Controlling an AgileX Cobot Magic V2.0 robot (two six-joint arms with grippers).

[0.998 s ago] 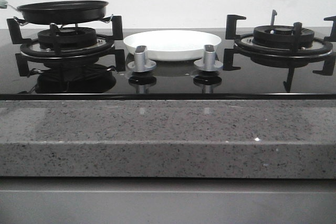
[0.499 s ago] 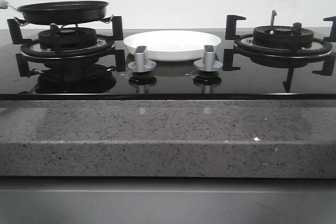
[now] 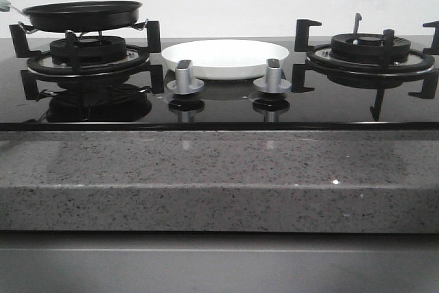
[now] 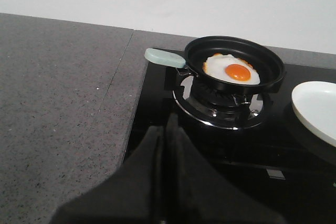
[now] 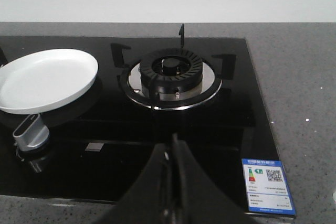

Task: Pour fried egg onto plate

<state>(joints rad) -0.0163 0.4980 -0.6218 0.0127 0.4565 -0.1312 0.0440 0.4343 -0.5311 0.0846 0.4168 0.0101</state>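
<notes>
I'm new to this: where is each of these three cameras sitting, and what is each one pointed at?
Front view: low, level with the counter, facing the black glass stove; no robot parts show.
Left wrist view: on the left arm, over its shut left gripper, facing the round black frying pan holding the white, orange-yolked fried egg.
Right wrist view: on the right arm, over its shut right gripper, facing the bare right burner.
All three share the round white plate.
</notes>
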